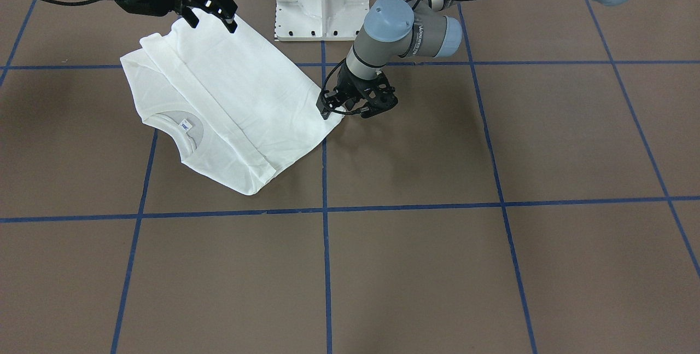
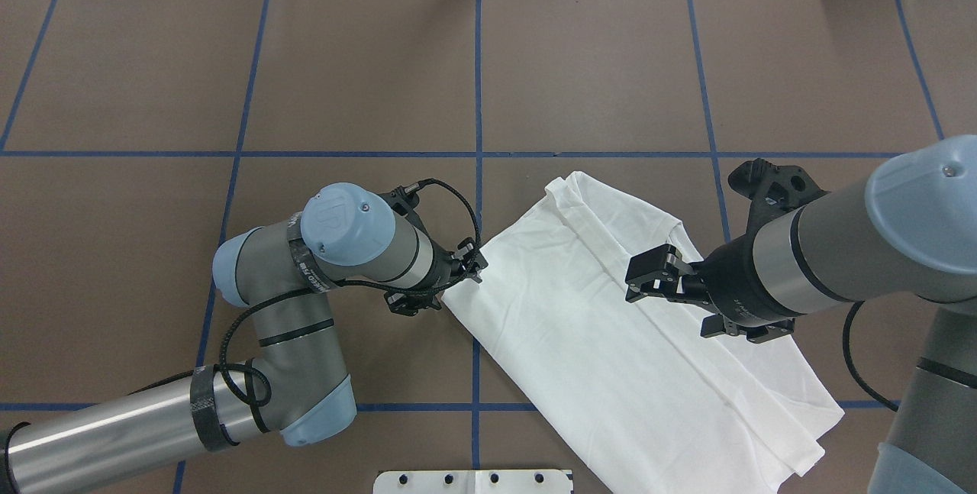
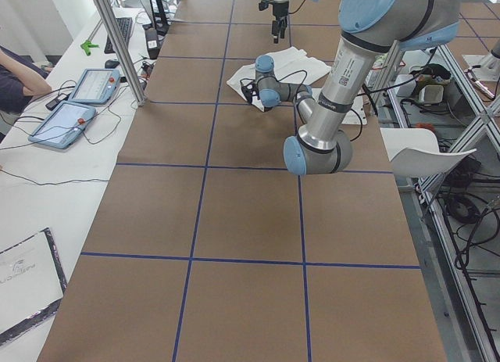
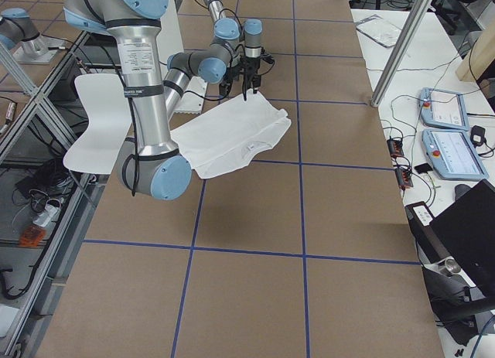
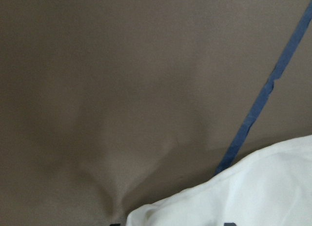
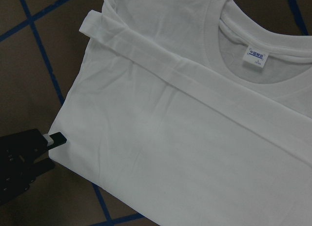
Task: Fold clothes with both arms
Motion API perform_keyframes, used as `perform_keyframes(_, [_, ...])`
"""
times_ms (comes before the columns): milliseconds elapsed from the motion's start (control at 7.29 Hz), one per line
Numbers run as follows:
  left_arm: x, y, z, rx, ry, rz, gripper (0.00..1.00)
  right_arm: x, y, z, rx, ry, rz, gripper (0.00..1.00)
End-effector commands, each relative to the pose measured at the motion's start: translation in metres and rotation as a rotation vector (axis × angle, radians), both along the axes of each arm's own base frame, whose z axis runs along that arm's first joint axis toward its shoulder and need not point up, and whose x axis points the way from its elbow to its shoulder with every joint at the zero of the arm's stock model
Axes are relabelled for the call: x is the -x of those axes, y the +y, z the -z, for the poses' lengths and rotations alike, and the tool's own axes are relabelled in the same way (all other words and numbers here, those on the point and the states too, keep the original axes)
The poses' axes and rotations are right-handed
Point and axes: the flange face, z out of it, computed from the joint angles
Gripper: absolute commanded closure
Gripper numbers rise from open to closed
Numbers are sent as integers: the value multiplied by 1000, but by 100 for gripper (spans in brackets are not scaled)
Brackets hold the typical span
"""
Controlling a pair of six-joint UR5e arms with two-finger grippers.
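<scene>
Exterior front-facing view, and the right gripper (image 1: 213,21) hangs over the end of the white T-shirt (image 1: 235,97) nearest the white pedestal base (image 1: 320,4), fingers spread wide, gripping nothing. Left gripper (image 1: 348,113) is down at the shirt's side corner, fingers apart with the cloth edge between them, one fingertip (image 6: 56,139) touching the fabric. Shirt lies folded flat on the brown table (image 1: 437,266), neck label (image 6: 256,56) face up at the end away from the pedestal.
</scene>
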Motion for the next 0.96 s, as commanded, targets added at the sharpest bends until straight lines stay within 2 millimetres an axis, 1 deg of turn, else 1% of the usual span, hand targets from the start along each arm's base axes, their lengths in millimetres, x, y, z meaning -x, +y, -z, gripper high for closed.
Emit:
perform_keyframes(0, [0,0,-1,1,-2,-1,35,0,0,0,0,1,-1,0])
perform_keyframes(274, [-4,4,-1,-5,2,-9,64,-1,-2,-1,1,2,-5,0])
perform_keyframes(412, [-7,8,-1,-9,3,-20,81,-2,-4,-1,3,3,-9,0])
perform_keyframes(549, [-6,8,5,-17,12,-20,100,-4,-6,-2,4,4,-15,0])
perform_keyframes(686, [-1,7,11,-23,24,-19,100,-5,-8,-4,6,8,-21,0])
perform_keyframes(823, [14,6,26,-38,52,-8,100,-7,-12,-3,5,6,-28,0])
